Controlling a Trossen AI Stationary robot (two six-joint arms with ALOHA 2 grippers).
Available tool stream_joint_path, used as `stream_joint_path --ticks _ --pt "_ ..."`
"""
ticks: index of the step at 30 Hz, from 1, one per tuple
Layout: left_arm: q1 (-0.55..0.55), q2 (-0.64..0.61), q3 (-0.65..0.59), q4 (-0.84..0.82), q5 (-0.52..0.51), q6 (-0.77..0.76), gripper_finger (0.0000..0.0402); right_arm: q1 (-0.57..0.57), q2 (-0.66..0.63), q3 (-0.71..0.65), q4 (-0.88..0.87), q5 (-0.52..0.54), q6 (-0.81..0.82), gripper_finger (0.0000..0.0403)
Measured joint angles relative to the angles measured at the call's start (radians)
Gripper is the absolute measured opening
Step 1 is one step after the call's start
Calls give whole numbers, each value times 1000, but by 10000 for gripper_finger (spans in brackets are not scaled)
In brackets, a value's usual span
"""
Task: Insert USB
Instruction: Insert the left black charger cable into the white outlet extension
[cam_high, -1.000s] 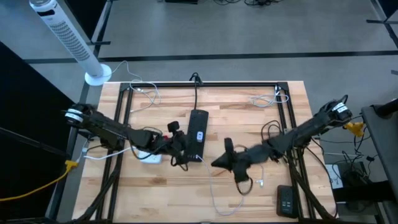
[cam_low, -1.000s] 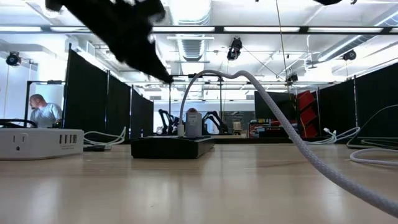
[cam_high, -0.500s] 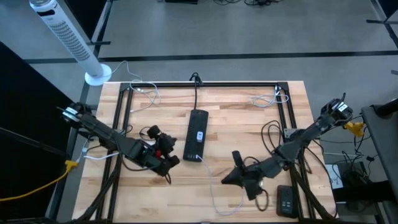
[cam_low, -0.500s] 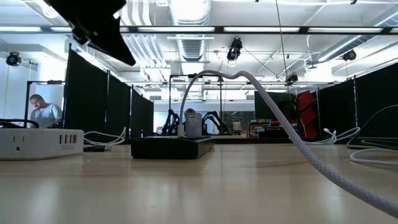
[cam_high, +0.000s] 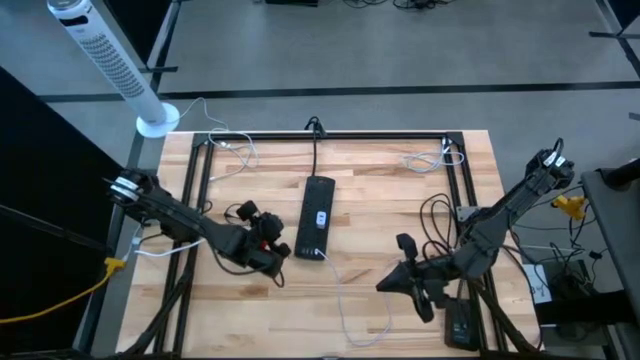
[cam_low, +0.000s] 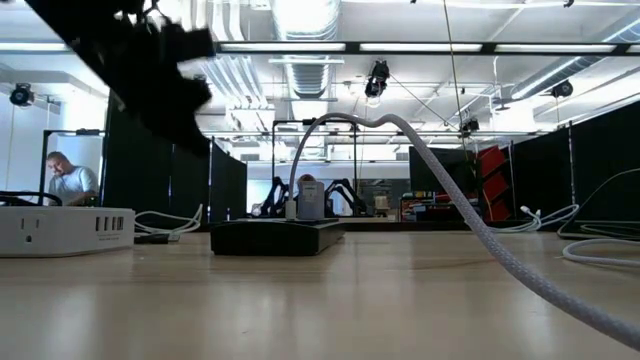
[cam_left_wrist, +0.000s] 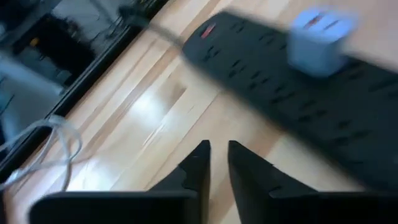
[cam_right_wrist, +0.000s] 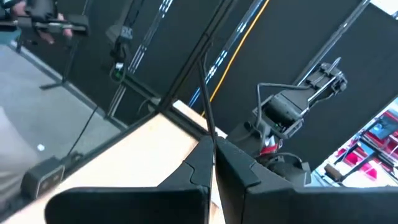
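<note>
Our left gripper (cam_left_wrist: 217, 163) hangs low over the wood with its fingers parted by a narrow gap and nothing between them. Just ahead of the tips lies the black power strip (cam_left_wrist: 292, 99), and on it sits a pale blue charger block (cam_left_wrist: 317, 38). From above, that gripper (cam_high: 272, 252) sits beside the near end of the power strip (cam_high: 318, 218), where a thin white cable (cam_high: 345, 300) leaves the strip and trails off across the table (cam_high: 390, 190). At table height the same cable (cam_low: 470, 215) arches up out of the strip (cam_low: 275, 236).

Our right gripper (cam_high: 392, 282) is well away on the other side of the strip, pinched tight and empty, near a small black box (cam_high: 460, 325) at the table edge.

We judge the plug to be seated already, though the socket itself is too small to read. The next move calls for opening the left gripper wider and swinging it back by the white power block.
</note>
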Motion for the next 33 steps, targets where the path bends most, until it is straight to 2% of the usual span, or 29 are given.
stream_joint_path --ticks 9,15,18,21,28,33 --pt "127 0 -140 41 133 -48 176 -8 7 0 -19 0 19 0" --pt "243 0 -233 222 269 109 200 -8 7 0 -20 0 30 0" --pt "293 -5 -276 353 310 185 190 -8 7 0 -20 0 30 0" --pt "328 -6 -302 400 339 201 169 -8 7 0 -21 0 30 0" --pt "341 -8 -307 409 369 212 83 -8 7 0 -20 0 40 0" --pt "334 -47 -272 354 394 317 34 -8 7 0 -22 0 39 0"
